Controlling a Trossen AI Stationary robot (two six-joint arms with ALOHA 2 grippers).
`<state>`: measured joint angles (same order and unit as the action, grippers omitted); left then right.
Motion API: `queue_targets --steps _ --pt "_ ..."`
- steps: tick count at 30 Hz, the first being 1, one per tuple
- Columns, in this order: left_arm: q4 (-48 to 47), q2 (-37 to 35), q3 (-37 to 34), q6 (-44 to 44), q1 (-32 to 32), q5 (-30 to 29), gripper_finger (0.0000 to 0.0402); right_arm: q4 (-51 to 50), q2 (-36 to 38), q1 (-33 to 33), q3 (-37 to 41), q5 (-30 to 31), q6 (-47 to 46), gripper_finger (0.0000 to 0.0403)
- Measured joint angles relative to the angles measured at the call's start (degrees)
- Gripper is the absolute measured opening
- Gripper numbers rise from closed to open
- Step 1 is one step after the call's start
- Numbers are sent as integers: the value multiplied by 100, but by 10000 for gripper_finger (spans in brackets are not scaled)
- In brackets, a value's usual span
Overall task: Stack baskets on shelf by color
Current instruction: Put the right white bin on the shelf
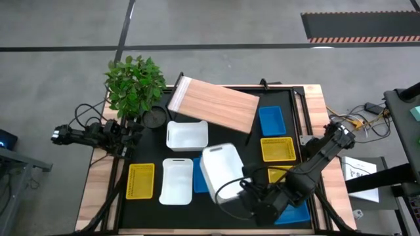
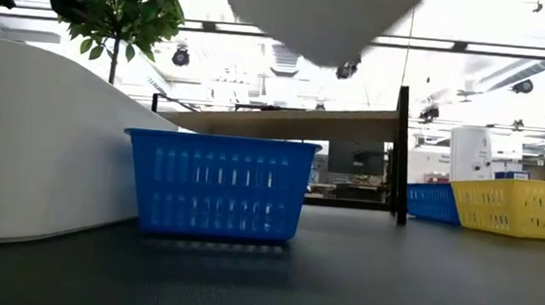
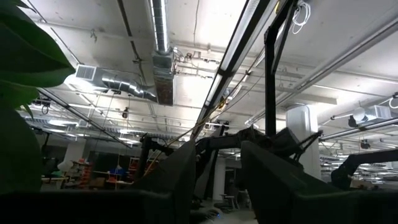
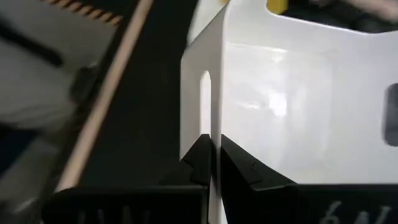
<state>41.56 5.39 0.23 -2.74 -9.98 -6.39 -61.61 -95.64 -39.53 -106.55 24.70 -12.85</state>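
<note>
- High view shows the right gripper (image 1: 244,191) near the front of the table, pinching the short end wall of a white basket (image 1: 220,172) that rides above the table and the other baskets.
- Right wrist view confirms it: the two fingers (image 4: 202,163) are pressed together on the thin white wall, one inside and one outside.
- From the jaws, the shelf (image 1: 213,103) lies farther back across the table; it sits at a slant, and its top looks bare.
- The held basket's long side points roughly away from the gripper toward that shelf, so I'd judge the carry goes straight ahead and then needs a turn to match the board's slant.
- Between them, a second white basket (image 1: 187,134) sits just in front of the shelf, and a third white basket (image 1: 176,181) lies beside the held one.
- The left gripper (image 1: 61,136) waits over the table's left side by the potted plant (image 1: 134,83); its fingers stand apart around nothing, so the right arm is much the nearer.
- Low view cuts the lifted basket off at the top, and a blue basket (image 2: 216,186) blocks part of the shelf's legs.
- A blue basket (image 1: 295,211) under the right arm is mostly hidden.
</note>
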Motion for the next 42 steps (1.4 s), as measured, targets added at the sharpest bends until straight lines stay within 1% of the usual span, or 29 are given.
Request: queue_targets --steps 4,6,11,13,17,22,25,29,32,38,42 --pt "0 0 0 -2 -2 0 114 -19 0 211 -289 666 355 9" --pt "0 0 0 -2 0 0 114 -27 -2 402 -435 875 523 9" --pt "0 0 0 -4 0 0 114 -46 -3 1108 -696 894 938 8" --pt "0 0 0 -7 -1 0 114 -139 -4 1447 -764 896 943 8" --pt "-1 0 0 -7 -2 0 114 -311 -4 2215 -825 977 447 8" --pt "-2 0 0 -5 -1 0 114 -951 -4 3079 -793 962 178 8" --pt "-2 2 0 -4 -1 0 114 -1433 -4 3521 -753 700 -25 8" --pt "-2 2 0 -4 0 0 114 -1709 -4 3926 -624 -138 -276 8" --pt "-2 2 0 -4 0 0 114 -1737 -4 4041 -501 -658 -294 8" --pt "-3 2 0 -4 -2 0 114 -1746 -4 4059 -203 -1048 -235 8" --pt "-4 2 0 -2 0 0 114 -1737 -4 4057 -11 -1072 -274 8"
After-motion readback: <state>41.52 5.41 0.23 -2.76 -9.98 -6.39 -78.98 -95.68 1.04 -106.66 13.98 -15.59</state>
